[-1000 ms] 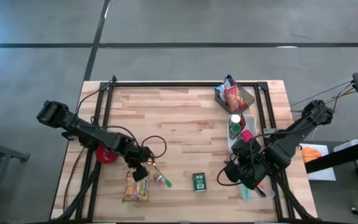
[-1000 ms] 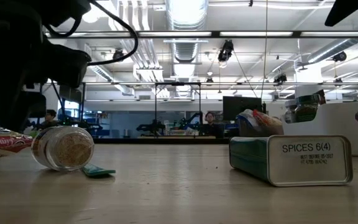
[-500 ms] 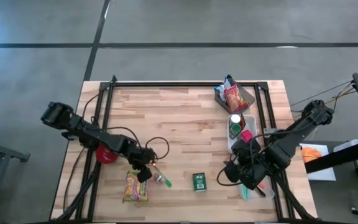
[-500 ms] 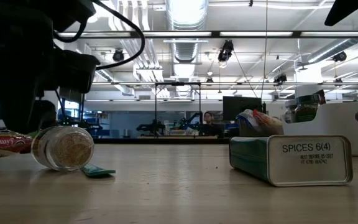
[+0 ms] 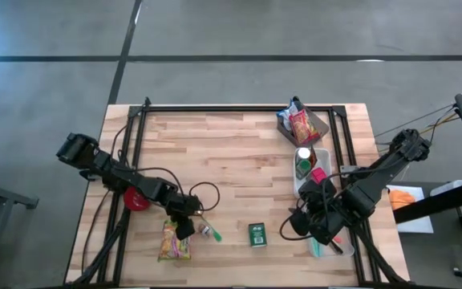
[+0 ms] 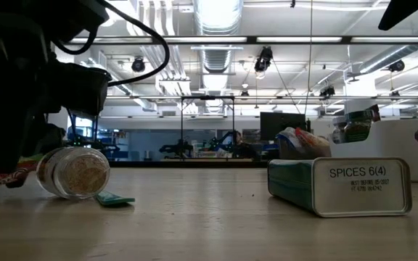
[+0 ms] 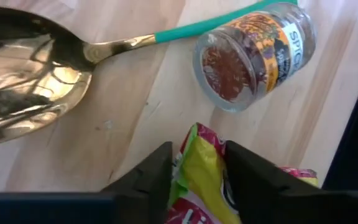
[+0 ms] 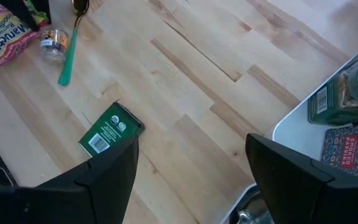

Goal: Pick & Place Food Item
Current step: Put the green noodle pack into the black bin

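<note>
Left hand (image 5: 184, 227) is sitting at about 7 o'clock on the counter (image 5: 239, 152), angled steeply downward, with its two dark fingers (image 7: 143, 180) straddling the upper edge of the noodle packet (image 5: 175, 241). In the left wrist view the yellow and pink wrapper is bunching up between the fingers, which are pressing against it on both sides, so the hand is judged to be pinching the packet rather than merely standing around it. That end is probably chosen because a flat packet offers only a loose edge to pinch. The packet is lying flat on the wood, not lifted.

Just beside the hand, toward 6 o'clock, a small spice jar (image 5: 205, 231) is lying on its side, with a spoon (image 7: 36, 68) with a green handle touching or nearly touching it. Both are crowding the grasp and could be nudged during a lift.

At 6 o'clock a green spice tin (image 5: 256, 234) is lying flat, well apart from the packet.

Right hand (image 5: 307, 229) is hanging above the counter's 4 o'clock edge with its fingers spread wide and nothing between them, apparently waiting clear of the work. Beneath and behind it a white tray (image 5: 319, 156) is holding bottled and boxed goods, and a bag of snacks (image 5: 299, 124) is resting at 1 o'clock. The tray is judged the likely destination.
</note>
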